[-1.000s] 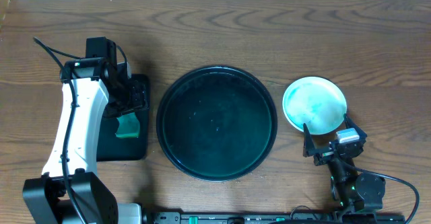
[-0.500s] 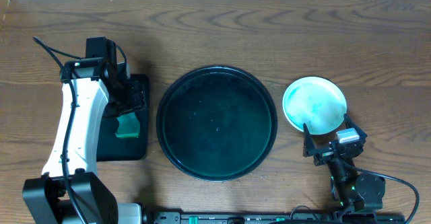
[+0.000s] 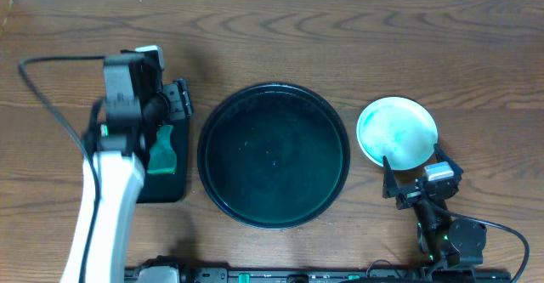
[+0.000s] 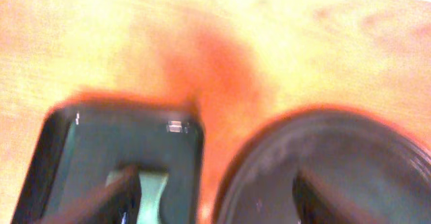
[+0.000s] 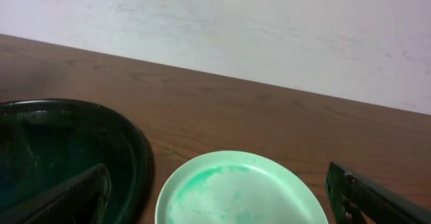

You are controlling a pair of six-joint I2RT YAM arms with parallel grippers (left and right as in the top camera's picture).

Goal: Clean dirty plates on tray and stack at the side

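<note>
The round dark tray (image 3: 274, 155) sits mid-table with nothing on it; it also shows in the left wrist view (image 4: 337, 163) and the right wrist view (image 5: 67, 143). One pale-mint plate with green smears (image 3: 397, 132) lies on the table right of the tray, also in the right wrist view (image 5: 242, 190). I cannot tell whether other plates lie under it. My right gripper (image 3: 416, 178) is open just in front of the plate, its fingers (image 5: 222, 210) either side of the near rim. My left gripper (image 3: 174, 103) is open and empty, raised above the gap between both trays (image 4: 215, 204).
A smaller black rectangular tray (image 3: 161, 188) lies left of the round tray and holds a green sponge (image 3: 161, 149), seen blurred in the left wrist view (image 4: 153, 194). A white wall rises behind the table's far edge.
My left arm has lifted and swung away from the sponge, which stays on the black tray. The right arm and the plate have not moved.
</note>
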